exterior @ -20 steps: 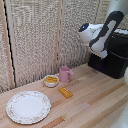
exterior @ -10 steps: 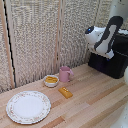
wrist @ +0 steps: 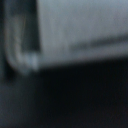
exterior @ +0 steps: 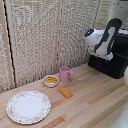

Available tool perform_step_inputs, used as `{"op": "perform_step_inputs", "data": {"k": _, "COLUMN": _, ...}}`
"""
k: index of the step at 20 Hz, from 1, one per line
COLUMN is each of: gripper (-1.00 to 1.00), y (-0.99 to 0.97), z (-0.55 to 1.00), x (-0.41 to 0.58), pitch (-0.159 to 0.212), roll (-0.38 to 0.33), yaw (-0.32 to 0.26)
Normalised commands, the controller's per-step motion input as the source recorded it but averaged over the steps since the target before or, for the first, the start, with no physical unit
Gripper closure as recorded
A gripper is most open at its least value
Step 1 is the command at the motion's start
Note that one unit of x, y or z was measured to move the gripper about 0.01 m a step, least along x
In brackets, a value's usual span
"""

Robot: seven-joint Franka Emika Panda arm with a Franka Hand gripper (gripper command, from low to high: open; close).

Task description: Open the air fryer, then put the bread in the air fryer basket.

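Observation:
The glossy black air fryer (exterior: 116, 61) stands at the exterior view's right, against the back screen. My white arm hangs in front of it, and its gripper (exterior: 107, 55) end is right at the fryer's front. The arm hides the fingers and the air fryer handle. I cannot pick out the air fryer basket from the black body. The bread (exterior: 65, 92), a small golden-orange slab, lies flat on the wooden table, well away from the gripper. The wrist view is a blur of a pale grey surface (wrist: 75, 30) above darkness, very close up.
A pink mug (exterior: 65, 74) stands just behind the bread, with a small white bowl (exterior: 51, 80) of yellow pieces beside it. A large patterned plate (exterior: 28, 106) lies near the front at the exterior view's left. A slatted screen (exterior: 40, 35) closes off the back.
The arm has moved down and towards the exterior view's right, closer to the air fryer's front. The bread, mug, bowl and plate have stayed put.

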Motion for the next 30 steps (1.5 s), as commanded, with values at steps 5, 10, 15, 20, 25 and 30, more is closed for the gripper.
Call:
{"op": "perform_step_inputs", "data": {"k": 5, "gripper": 1.00, "y": 0.05, "z": 0.15, "x": 0.010, "pitch": 0.000, "roll": 0.043, "yaw": -0.003}}
{"op": "perform_step_inputs", "data": {"k": 10, "gripper": 1.00, "y": 0.21, "z": 0.30, "x": 0.000, "pitch": 0.079, "roll": 0.149, "yaw": -0.027}}
{"op": "perform_step_inputs", "data": {"k": 15, "gripper": 1.00, "y": 0.43, "z": 0.34, "x": 0.000, "pitch": 0.085, "roll": 0.248, "yaw": -0.048}}
{"op": "perform_step_inputs", "data": {"k": 20, "gripper": 1.00, "y": 0.59, "z": 0.30, "x": 0.003, "pitch": 0.022, "roll": 0.254, "yaw": -0.083}}
{"op": "perform_step_inputs", "data": {"k": 25, "gripper": 1.00, "y": 0.67, "z": 0.17, "x": 0.000, "pitch": 0.000, "roll": 0.172, "yaw": -0.106}}
{"op": "perform_step_inputs", "data": {"k": 30, "gripper": 1.00, "y": 0.72, "z": 0.08, "x": 0.000, "pitch": 0.001, "roll": 0.121, "yaw": -0.113}}
